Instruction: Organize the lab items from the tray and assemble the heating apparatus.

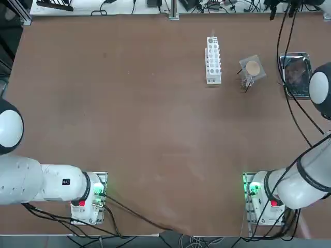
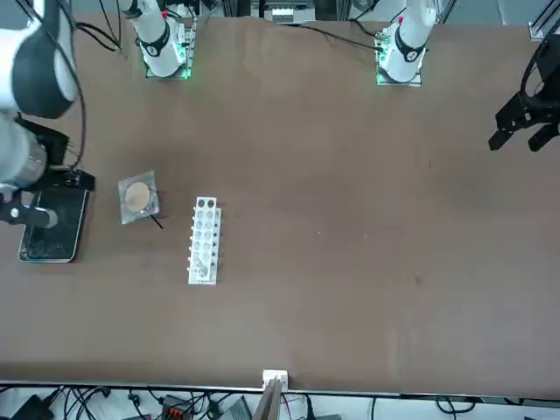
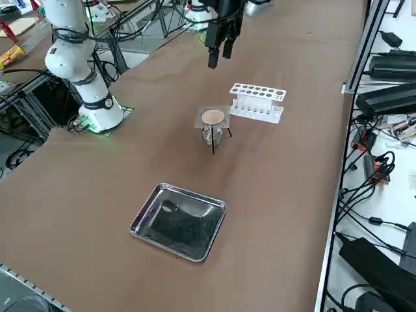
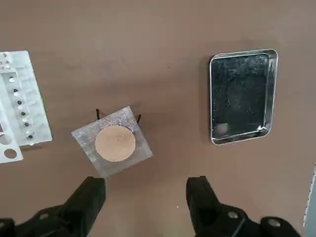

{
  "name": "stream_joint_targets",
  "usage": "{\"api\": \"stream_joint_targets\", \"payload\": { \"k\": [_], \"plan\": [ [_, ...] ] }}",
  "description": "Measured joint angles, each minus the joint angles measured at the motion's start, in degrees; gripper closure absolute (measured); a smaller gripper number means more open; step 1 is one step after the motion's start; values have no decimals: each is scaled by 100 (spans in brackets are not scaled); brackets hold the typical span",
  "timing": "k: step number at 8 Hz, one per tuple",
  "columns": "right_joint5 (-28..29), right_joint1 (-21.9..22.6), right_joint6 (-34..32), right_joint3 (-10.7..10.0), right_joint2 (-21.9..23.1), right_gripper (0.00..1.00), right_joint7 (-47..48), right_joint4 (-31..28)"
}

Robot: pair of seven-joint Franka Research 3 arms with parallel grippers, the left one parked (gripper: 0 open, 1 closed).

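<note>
Right claw (image 4: 145,197) hangs high above worktop (image 4: 163,29), fingers spread wide, holding nothing. Mesh (image 4: 112,141) lies flat on tripod (image 3: 213,142), burner (image 3: 211,134) beneath, whole stack between rack (image 4: 17,103) and tray (image 4: 242,96). Tray empty, just beside stack. Stack sits straight below claw, slightly toward rack. Judgement: apparatus looks assembled; little left except retreat, without brushing mesh.
</note>
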State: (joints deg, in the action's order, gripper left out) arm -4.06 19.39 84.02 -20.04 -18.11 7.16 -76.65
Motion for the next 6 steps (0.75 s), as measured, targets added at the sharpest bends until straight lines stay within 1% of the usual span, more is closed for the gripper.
{"api": "stream_joint_targets", "payload": {
  "k": [1,3,4,5,6],
  "plan": [
    [90,-223,53,133,68,0,-35,-25],
    [170,-771,309,662,317,0,-42,-241],
    [174,-928,406,880,488,0,-41,-365],
    [175,-1007,431,1018,661,0,-42,-465],
    [175,-1044,442,1104,851,0,-46,-613]
  ]
}}
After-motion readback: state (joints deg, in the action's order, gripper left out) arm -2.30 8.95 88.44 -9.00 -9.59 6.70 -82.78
